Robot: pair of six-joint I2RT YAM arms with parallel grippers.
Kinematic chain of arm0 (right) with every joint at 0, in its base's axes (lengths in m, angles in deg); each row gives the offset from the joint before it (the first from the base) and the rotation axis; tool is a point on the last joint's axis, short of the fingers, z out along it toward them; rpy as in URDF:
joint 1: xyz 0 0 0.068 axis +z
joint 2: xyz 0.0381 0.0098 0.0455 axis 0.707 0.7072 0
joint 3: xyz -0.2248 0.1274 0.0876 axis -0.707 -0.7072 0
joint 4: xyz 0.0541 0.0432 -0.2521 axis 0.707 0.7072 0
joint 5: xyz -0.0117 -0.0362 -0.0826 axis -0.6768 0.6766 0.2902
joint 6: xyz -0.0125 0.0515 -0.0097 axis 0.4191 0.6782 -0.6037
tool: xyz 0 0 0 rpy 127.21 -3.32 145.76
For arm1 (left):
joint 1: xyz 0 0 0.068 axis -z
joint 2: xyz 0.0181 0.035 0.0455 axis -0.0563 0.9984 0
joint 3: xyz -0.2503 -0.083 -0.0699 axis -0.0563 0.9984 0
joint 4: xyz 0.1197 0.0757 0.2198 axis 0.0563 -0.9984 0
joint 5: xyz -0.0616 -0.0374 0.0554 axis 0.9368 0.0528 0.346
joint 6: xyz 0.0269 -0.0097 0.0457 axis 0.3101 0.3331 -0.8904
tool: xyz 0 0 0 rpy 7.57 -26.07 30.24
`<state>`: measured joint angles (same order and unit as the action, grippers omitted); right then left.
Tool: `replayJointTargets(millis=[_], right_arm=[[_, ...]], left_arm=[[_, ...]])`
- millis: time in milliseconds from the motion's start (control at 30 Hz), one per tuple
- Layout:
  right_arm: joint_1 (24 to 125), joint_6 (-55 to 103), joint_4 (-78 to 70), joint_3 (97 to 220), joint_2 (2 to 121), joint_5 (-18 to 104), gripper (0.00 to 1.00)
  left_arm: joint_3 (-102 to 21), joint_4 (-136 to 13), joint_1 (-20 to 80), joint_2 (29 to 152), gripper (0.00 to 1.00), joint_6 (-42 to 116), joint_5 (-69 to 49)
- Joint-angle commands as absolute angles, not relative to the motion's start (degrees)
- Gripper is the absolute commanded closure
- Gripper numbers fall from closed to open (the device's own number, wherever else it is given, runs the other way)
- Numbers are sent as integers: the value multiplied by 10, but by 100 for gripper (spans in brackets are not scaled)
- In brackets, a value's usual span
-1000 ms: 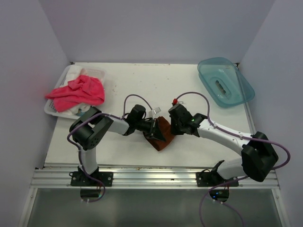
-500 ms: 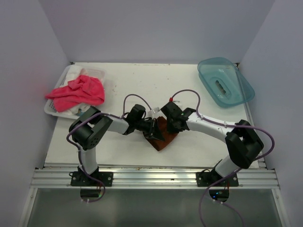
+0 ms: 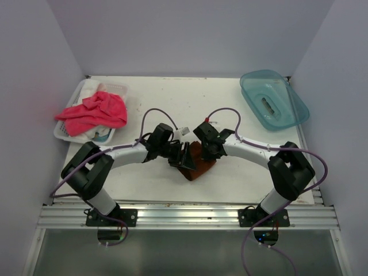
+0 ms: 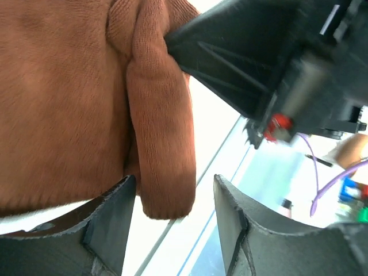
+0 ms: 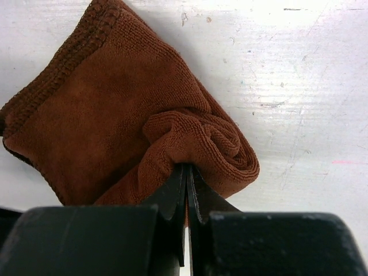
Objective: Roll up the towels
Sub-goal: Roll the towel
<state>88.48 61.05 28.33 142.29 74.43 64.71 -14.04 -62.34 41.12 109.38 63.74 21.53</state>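
The rust-brown towel point(image 3: 196, 165) lies on the table between both arms, partly rolled; its roll point(image 5: 221, 144) shows in the right wrist view. My right gripper point(image 5: 187, 170) is shut, with its tips pressed into the fold of that roll. My left gripper point(image 4: 172, 221) stands open, and the roll's end point(image 4: 164, 161) hangs loose between its fingers point(image 4: 109, 227). From above, the left gripper point(image 3: 183, 155) and the right gripper point(image 3: 208, 150) meet over the towel. The pink-red towel point(image 3: 95, 110) lies heaped on the white basket point(image 3: 62, 131) at the far left.
A teal plastic container point(image 3: 273, 99) stands at the back right. White cloths with pale blue trim point(image 3: 102, 135) lie in the basket under the pink towel. The table's near edge has a metal rail point(image 3: 184, 215).
My left gripper has opened and let go of the brown roll's end, and its arm has swung out to the left. My right gripper, still shut, has shifted only a little over the towel.
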Motion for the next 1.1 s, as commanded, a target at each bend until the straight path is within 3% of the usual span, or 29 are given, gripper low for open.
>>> replayJointTargets(millis=[0, 167, 367, 633, 1067], right_arm=[[867, 606, 278, 1406, 765, 649, 100], [856, 592, 276, 1413, 767, 627, 100], [842, 584, 270, 1417, 770, 603, 100], [825, 586, 262, 1409, 765, 582, 100], [815, 583, 265, 1413, 763, 575, 100]], left_arm=[[-134, -689, 408, 1020, 42, 602, 143], [-116, -692, 415, 935, 56, 565, 3], [-152, -709, 494, 905, 55, 483, -106], [-133, -606, 529, 924, 52, 463, -60], [-200, -682, 568, 1018, 47, 369, -87]])
